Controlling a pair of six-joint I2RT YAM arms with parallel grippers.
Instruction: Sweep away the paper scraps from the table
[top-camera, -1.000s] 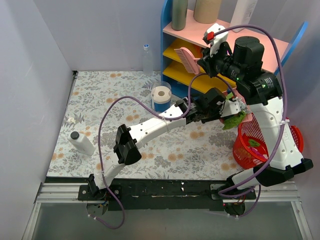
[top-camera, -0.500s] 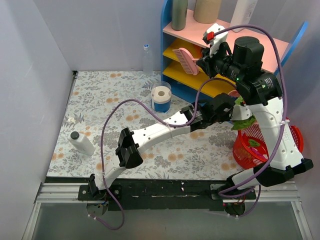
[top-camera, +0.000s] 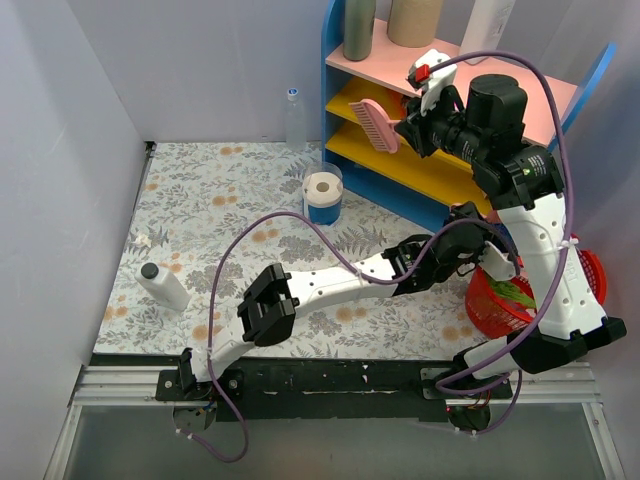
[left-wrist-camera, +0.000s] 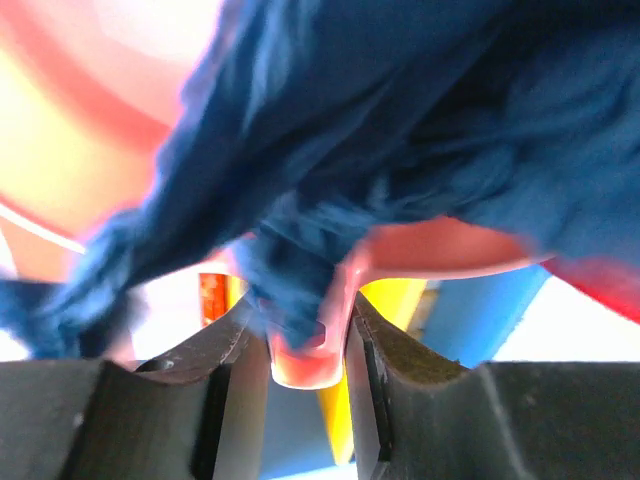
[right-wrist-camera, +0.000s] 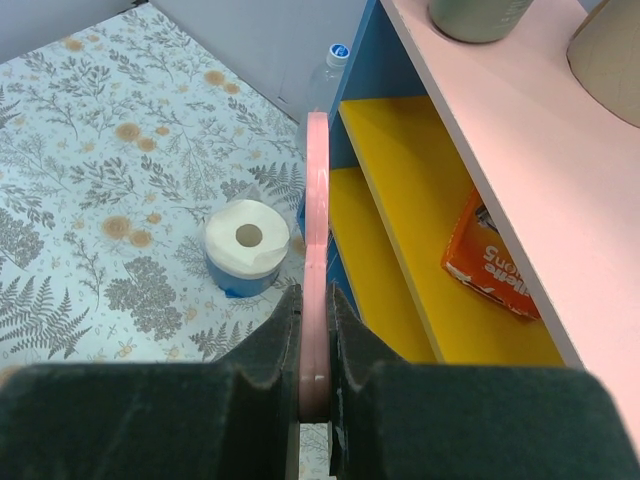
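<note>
Both were clenched: left pincer (left-wrist-camera: 306, 330) on the dustpan (left-wrist-camera: 440, 250) above the red basket (top-camera: 590, 272), right pincer (right-wrist-camera: 315, 300) on the brush (right-wrist-camera: 317, 200). Blue paper scraps (left-wrist-camera: 450, 110) lay in the dustpan; tilted off-rim, they might spill onto the bench (top-camera: 220, 190).

— What's the left gripper (left-wrist-camera: 308, 350) holding by the basket (top-camera: 487, 310)?
— I can't tell. A pink piece (left-wrist-camera: 305, 365) sits between its fingers (left-wrist-camera: 220, 400), under a blurred dark blue mass (left-wrist-camera: 400, 130) cut off by the top edge.
— And inside the basket?
— The right arm (top-camera: 545, 250) covers its middle; I see something green inside.
</note>
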